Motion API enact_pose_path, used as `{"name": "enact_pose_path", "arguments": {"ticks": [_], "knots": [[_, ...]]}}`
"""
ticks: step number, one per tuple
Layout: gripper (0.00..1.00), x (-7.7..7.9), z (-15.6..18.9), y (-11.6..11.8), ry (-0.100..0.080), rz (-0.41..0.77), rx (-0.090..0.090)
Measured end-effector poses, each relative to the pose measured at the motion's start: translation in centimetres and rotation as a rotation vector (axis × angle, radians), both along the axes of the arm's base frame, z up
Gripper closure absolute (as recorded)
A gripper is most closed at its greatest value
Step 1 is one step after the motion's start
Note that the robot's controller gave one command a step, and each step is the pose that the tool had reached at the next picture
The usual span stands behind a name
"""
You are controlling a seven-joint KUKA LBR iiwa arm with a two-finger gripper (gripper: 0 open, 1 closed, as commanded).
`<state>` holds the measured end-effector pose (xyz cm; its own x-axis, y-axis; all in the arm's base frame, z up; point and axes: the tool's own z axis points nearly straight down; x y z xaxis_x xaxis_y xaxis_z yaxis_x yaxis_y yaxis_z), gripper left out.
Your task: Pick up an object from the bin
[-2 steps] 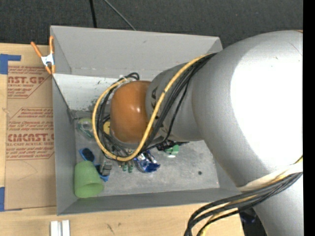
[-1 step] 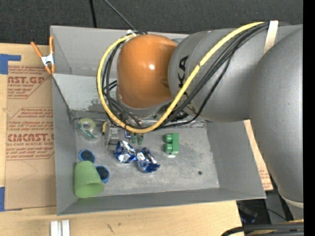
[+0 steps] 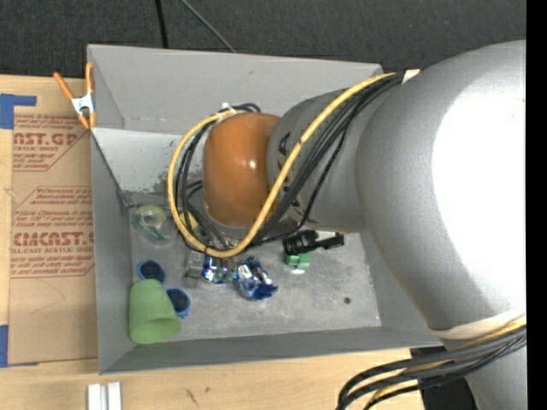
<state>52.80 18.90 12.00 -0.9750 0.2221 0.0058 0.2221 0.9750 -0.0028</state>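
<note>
My gripper is low over the middle of the bin floor, mostly hidden from above. Right at its tip lies a small blue and white crumpled thing, and a second, similar blue and white piece lies just to the right. A black thing with a green end lies further right. Whether anything is between the jaws is hidden.
A light green cup lies on its side in the front left corner, with two blue caps beside it. A clear roundish thing sits near the left wall. The arm, with its orange cover and cables, hangs over the bin's back and right.
</note>
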Motion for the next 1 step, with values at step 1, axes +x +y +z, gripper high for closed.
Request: {"name": "enact_pose_path", "arguments": {"ticks": [1], "knots": [[0.00, 0.16, 0.36, 0.09, -0.006, 0.001, 0.003]]}}
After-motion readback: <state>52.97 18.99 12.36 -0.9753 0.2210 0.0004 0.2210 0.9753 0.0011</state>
